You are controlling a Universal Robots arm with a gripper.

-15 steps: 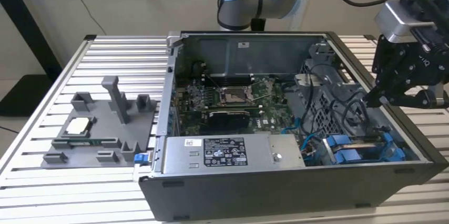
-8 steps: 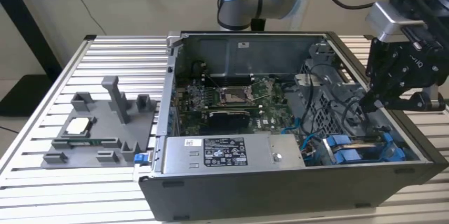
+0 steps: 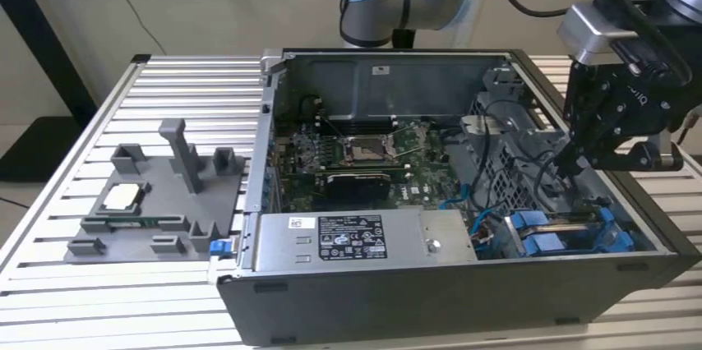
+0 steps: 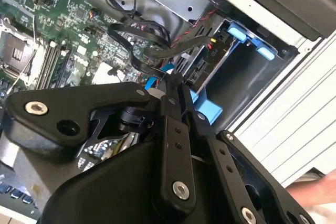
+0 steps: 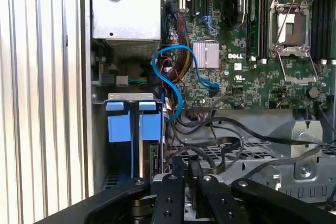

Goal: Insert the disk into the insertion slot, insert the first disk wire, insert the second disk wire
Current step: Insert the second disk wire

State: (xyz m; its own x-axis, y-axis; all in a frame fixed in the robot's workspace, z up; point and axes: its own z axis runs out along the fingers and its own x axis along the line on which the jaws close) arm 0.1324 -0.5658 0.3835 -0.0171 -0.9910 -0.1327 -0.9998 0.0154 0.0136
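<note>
Second wrist view has the tool (image 4: pixel 173 85) w/ its two fingers (image 4: pixel 169 124) drawn close together, barely a sliver between them. They look nipped on smth thin right where a black wire (image 4: pixel 152 69) and a blue cable (image 4: pixel 152 82) cross, but I can't tell what exactly is caught in there. Exterior view puts it hanging inside the open case (image 3: pixel 439 292), over the corner on that view's right, just above the blue fittings.

Going outward: the disk (image 5: pixel 150 127) looks already seated in the insertion slot (image 5: pixel 126 97), so only its long edge and the blue carrier ends really show, right next to the grey power supply box (image 3: pixel 362 239). Beyond that is the motherboard (image 3: pixel 351 153), then the slatted desk (image 3: pixel 187 87) w/ a grey parts tray (image 3: pixel 154 202) well apart on the exterior view's left.

IMO we're at the wire stage, not the disk stage. To do it well: keep the plug square to the socket, come in straight along the disk's length, no twisting, and don't snag the loose black wires bunched nearby. Slack matters too, bc a taut lead would pull the plug crooked.

Orientation, as best I can judge: the disk stands on edge in the bay, long axis running along the case's near wall toward the exterior view's right, blue tabs at both ends. Which end carries the sockets I can't make out.
</note>
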